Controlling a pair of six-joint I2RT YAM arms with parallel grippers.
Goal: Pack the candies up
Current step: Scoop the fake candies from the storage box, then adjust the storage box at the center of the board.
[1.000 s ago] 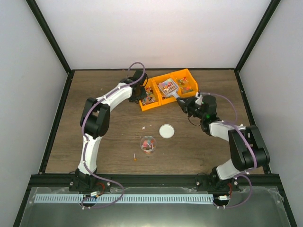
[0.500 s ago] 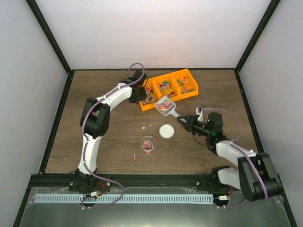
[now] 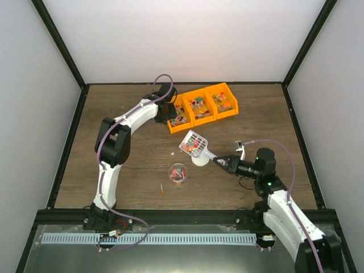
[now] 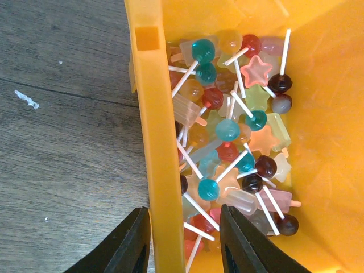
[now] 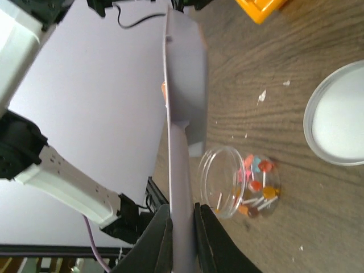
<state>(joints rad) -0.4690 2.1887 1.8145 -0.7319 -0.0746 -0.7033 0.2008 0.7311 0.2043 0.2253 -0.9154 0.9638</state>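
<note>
Gripping the scoop (image 3: 192, 141) of candies (image 3: 195, 147) near the part-filled cup (image 3: 177, 172) is the right tool (image 3: 222, 162); left tool (image 4: 183, 242) gapes astride bin (image 4: 154, 114) wall.

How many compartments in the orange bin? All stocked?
3, in a row: left compartment, middle compartment, right compartment. All hold candies. The right end effector's scoop carries more. None looks hidden.
</note>
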